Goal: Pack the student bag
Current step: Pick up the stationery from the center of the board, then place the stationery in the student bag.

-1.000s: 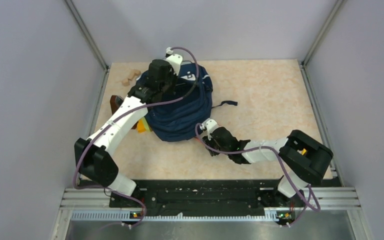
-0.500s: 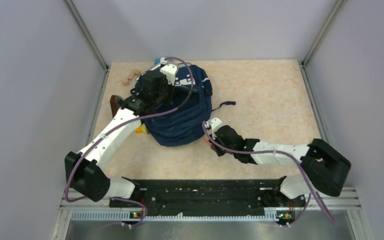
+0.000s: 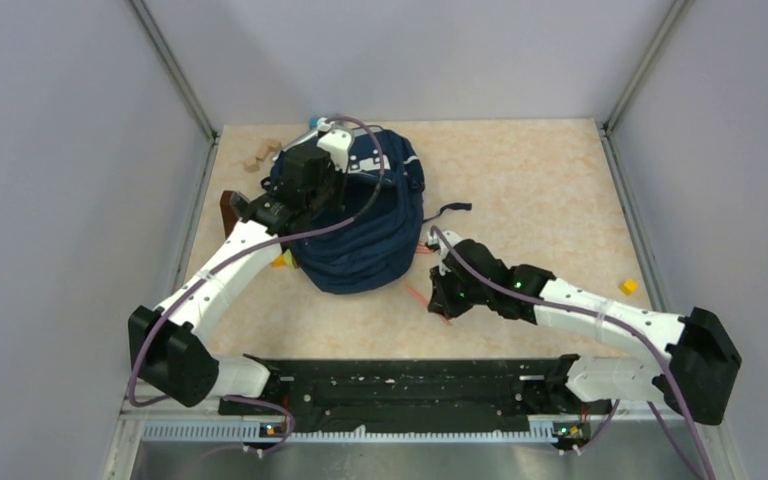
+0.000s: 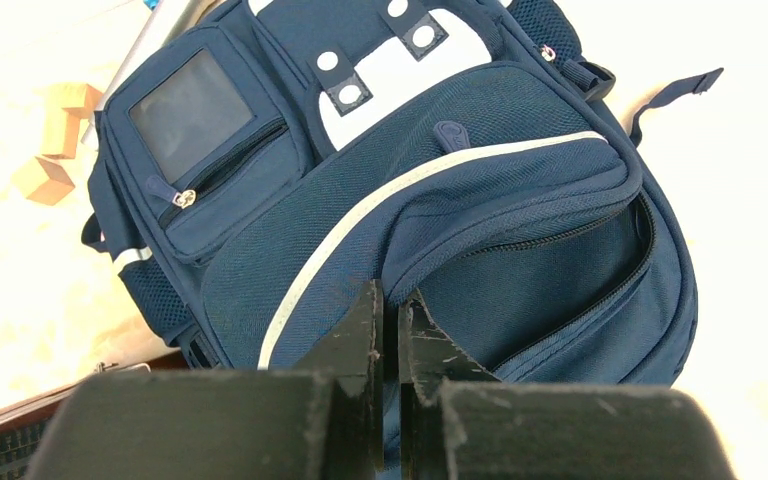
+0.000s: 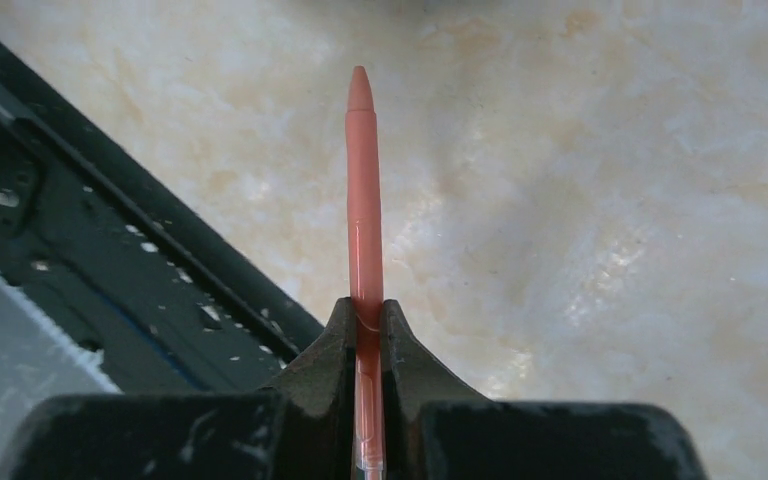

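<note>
Beige marbled tabletop (image 3: 540, 190), grey walls (image 3: 60, 200), left tool (image 4: 392, 300) pinching student bag (image 4: 290, 260), right tool (image 5: 366, 305) clamping orange pen (image 5: 363, 200).

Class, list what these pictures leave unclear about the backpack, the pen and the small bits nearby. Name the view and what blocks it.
- Backpack interior: the left wrist view shows only a dark slit; in the top view the left arm covers it.
- Pen rear end: right wrist view, lost between the right tool's fingers.
- Yellow item beside the backpack: top view, mostly under the left arm.
- Small yellow piece: top view, too small to identify.
</note>
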Action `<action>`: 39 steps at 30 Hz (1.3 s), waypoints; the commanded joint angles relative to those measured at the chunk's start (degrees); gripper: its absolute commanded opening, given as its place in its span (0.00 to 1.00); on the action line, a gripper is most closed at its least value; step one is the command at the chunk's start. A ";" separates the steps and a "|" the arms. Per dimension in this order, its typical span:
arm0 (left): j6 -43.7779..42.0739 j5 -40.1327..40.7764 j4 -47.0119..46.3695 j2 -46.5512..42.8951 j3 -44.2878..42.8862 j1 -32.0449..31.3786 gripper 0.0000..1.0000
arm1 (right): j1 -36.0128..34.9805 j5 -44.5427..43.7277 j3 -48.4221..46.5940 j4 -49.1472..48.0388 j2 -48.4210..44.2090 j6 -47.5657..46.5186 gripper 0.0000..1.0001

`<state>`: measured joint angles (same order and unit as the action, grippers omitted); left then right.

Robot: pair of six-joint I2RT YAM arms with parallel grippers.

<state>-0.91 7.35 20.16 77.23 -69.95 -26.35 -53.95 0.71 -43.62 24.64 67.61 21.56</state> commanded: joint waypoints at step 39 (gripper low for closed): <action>-0.74 -5.62 -5.49 -5.12 0.70 -0.10 0.00 | 1.50 -36.80 -33.81 -34.82 43.51 57.66 0.00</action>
<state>-2.76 2.55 20.14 76.31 -68.73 -26.33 -53.12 -27.66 -73.38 -5.45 106.91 78.15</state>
